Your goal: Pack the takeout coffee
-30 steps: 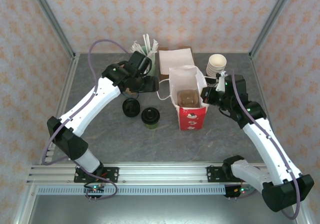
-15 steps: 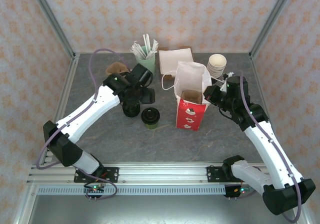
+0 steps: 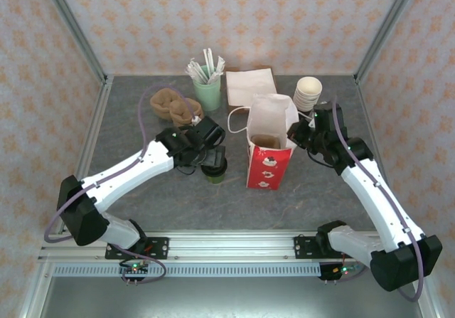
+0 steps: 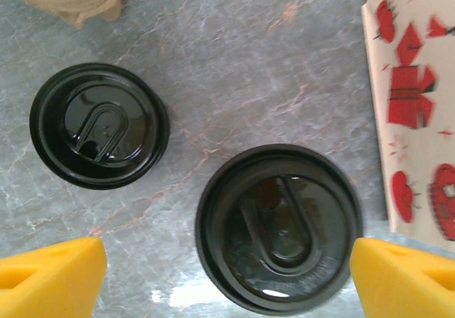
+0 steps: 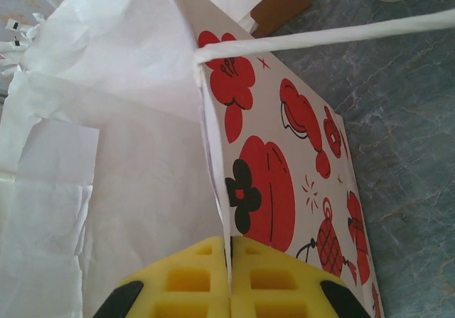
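On the grey marbled worktop (image 3: 234,204), just left of the tall red-printed white paper bag (image 3: 267,167), stands the takeout coffee (image 3: 214,171), a small dark-green paper cup with a round black plastic lid, upright. Left hand (image 3: 211,160) hovers right over it, spread wide; in the wrist view its yellow fingertips (image 4: 50,275) flank the lid, neither touching. A loose flat black plastic lid (image 4: 99,126) lies beside the cup, apart from it. Right hand (image 5: 231,275) is closed, pinching the bag's top edge and holding the mouth up. Handling, my guess: light, fill level can't be told; thin paper wall dents easily; lid is smooth, press-fit, could pop off. Best hold looks like opposite sides of the wall just under the lid rim, where it's stiffest, with a gentle squeeze and the cup kept upright. Bag paper is floppy and gives no support.
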Motion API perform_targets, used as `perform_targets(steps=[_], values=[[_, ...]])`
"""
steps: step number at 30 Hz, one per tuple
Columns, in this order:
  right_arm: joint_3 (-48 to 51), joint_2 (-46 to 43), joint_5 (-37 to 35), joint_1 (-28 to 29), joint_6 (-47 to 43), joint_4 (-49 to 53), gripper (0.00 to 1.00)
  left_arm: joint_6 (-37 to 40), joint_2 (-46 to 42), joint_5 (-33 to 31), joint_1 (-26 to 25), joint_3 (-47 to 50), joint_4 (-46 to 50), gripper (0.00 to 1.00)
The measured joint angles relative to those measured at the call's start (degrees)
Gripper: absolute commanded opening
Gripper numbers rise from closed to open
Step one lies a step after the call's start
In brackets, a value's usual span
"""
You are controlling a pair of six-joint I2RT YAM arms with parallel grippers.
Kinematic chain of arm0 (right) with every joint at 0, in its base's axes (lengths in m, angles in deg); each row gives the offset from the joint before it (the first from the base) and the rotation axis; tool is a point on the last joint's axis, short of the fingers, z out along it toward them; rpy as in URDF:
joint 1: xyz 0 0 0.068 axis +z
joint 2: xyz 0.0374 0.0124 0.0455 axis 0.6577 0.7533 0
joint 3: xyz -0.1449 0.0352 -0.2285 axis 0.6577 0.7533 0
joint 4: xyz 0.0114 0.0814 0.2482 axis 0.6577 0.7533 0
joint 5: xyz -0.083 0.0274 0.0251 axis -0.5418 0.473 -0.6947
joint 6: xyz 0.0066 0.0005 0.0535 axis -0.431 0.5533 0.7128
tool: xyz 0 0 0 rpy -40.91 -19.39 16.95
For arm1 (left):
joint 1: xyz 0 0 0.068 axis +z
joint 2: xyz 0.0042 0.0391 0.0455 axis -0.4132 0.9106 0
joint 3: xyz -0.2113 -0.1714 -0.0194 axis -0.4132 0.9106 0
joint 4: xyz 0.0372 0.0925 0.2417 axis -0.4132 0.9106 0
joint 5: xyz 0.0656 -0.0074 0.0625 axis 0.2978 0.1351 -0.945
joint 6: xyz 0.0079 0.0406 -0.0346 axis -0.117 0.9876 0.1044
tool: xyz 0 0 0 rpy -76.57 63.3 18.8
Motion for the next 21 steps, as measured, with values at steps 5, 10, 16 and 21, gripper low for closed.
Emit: perform_targets(steps=[5,10,16,21], values=[[0.00,-0.44,-1.77,0.13,1.31,0.04,0.00,1.62,-0.44,-0.07,-0.09,4.26,-5.55,0.89],[0.00,-0.50,-2.93,0.13,3.21,0.59,0.00,1.75,-1.11,-0.09,-0.46,6.45,-9.29,0.89],[0.02,-0.50,-2.95,0.26,5.07,0.61,0.02,1.68,-1.27,-0.24,-2.34,6.99,-11.56,0.88],[0.02,-0.50,-3.13,0.52,5.77,0.96,0.03,0.74,-1.29,-1.79,-4.55,8.85,-12.72,0.89]])
